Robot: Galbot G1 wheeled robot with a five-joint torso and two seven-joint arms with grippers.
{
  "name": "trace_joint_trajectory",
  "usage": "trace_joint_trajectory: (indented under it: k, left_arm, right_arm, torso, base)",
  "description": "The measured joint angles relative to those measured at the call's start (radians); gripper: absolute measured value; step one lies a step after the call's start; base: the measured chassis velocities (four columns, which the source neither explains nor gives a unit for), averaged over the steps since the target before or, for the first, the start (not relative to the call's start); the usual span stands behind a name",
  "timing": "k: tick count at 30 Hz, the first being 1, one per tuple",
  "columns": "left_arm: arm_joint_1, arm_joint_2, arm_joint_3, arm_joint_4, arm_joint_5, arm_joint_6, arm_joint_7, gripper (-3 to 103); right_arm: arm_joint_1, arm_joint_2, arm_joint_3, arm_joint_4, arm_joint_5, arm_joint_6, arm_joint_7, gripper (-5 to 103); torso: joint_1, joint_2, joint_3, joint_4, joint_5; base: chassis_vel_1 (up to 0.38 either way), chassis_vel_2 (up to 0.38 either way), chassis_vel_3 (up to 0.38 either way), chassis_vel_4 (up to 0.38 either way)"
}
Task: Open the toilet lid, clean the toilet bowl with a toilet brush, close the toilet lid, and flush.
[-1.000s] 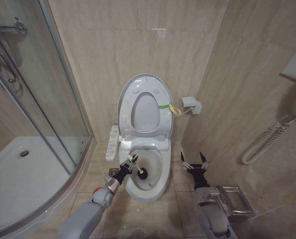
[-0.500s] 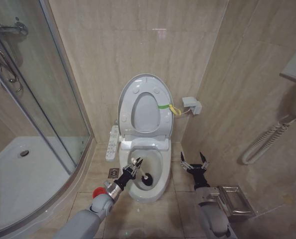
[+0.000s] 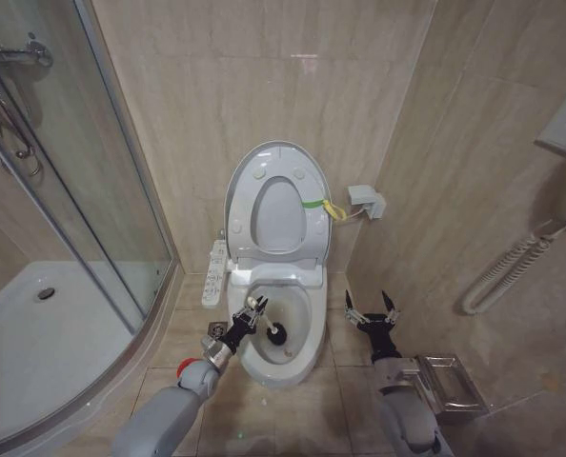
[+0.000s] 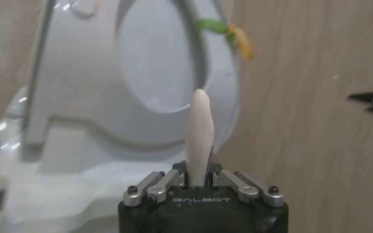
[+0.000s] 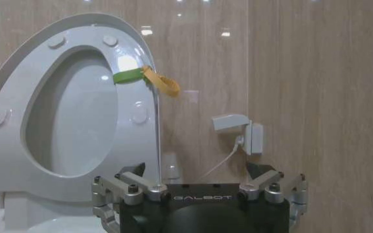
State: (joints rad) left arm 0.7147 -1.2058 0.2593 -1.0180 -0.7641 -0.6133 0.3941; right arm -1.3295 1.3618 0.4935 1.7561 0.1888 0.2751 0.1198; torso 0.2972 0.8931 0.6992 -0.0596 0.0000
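**Brush in bowl, lid up**

You see one toilet lid (image 3: pixel 276 205) raised against the wall, one toilet bowl (image 3: pixel 298 354) below. Your left gripper (image 3: pixel 255 308) clamps the one toilet brush (image 3: pixel 274 332), head inside the bowl. Left wrist view adds the pale handle (image 4: pixel 198 131). Right gripper (image 3: pixel 371 308) spread wide, beside the bowl.

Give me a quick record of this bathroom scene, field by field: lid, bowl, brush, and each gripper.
toilet lid: raised upright against the wall, green strap and yellow loop at its right edge
toilet bowl: open, brownish stain inside
toilet brush: black head down inside the bowl, pale handle in the left gripper
left gripper: shut on the brush handle, over the bowl's left rim
right gripper: open, holding nothing, beside the bowl on its right
shower tray: to the left, behind glass
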Motion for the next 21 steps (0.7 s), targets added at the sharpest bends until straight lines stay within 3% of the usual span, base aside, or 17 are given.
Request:
trace_joint_trajectory:
  k: [5, 11, 15, 18, 21]
  left_arm:
    - [0.070, 0.052, 0.011, -0.149, 0.029, 0.027, -0.039, 19]
    - [0.121, 0.079, 0.006, -0.211, 0.094, 0.054, -0.104, 19]
    - [0.109, 0.059, -0.005, -0.146, 0.098, 0.037, -0.091, 19]
    - [0.059, 0.023, -0.012, -0.017, 0.069, -0.003, -0.033, 19]
    - [0.035, 0.010, -0.012, 0.031, 0.052, -0.010, -0.016, 19]
  right_arm:
    - [0.000, 0.000, 0.000, 0.000, 0.000, 0.000, 0.000, 100]
    - [0.000, 0.000, 0.000, 0.000, 0.000, 0.000, 0.000, 100]
    - [0.000, 0.000, 0.000, 0.000, 0.000, 0.000, 0.000, 100]
    - [0.000, 0.000, 0.000, 0.000, 0.000, 0.000, 0.000, 100]
    - [0.000, 0.000, 0.000, 0.000, 0.000, 0.000, 0.000, 100]
  torso:
    - [0.000, 0.000, 0.000, 0.0002, 0.0001]
    - [0.000, 0.000, 0.000, 0.0003, 0.0002]
    - [0.000, 0.000, 0.000, 0.0003, 0.0000]
    - [0.000, 0.000, 0.000, -0.0001, 0.0000]
    - [0.000, 0.000, 0.000, 0.0000, -0.0001]
  base:
    - [0.000, 0.000, 0.000, 0.000]
    - [0.000, 0.000, 0.000, 0.000]
    - [0.000, 0.000, 0.000, 0.000]
    - [0.000, 0.000, 0.000, 0.000]
    - [0.000, 0.000, 0.000, 0.000]
